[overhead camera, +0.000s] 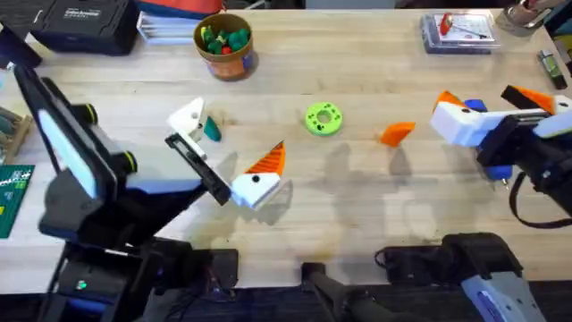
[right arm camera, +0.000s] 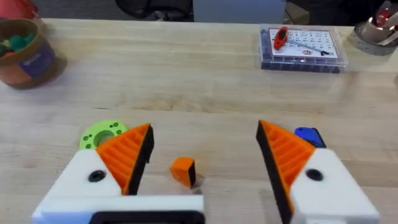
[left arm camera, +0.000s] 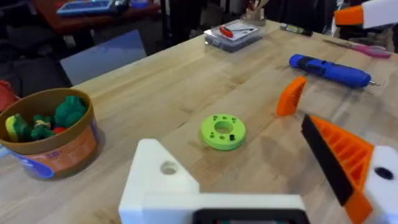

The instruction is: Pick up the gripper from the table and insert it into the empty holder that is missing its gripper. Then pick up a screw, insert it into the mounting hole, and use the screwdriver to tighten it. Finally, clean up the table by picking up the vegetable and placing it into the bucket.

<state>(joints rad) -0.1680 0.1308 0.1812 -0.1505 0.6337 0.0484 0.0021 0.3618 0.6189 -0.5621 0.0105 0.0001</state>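
Centrally, lime-green disc point(overhead camera: 323, 118) on table point(overhead camera: 357, 63), right gripper point(right arm camera: 202, 162) fingers spread

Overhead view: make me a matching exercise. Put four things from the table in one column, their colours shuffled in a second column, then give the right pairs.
Things
1. the bucket
2. the disc with the small holes
3. the screwdriver
4. the loose wedge-shaped piece lying right of the disc

Colours
A. blue
B. lime green
C. bright orange
D. orange-brown with a tan rim

Pairs: 1-D, 2-B, 3-A, 4-C
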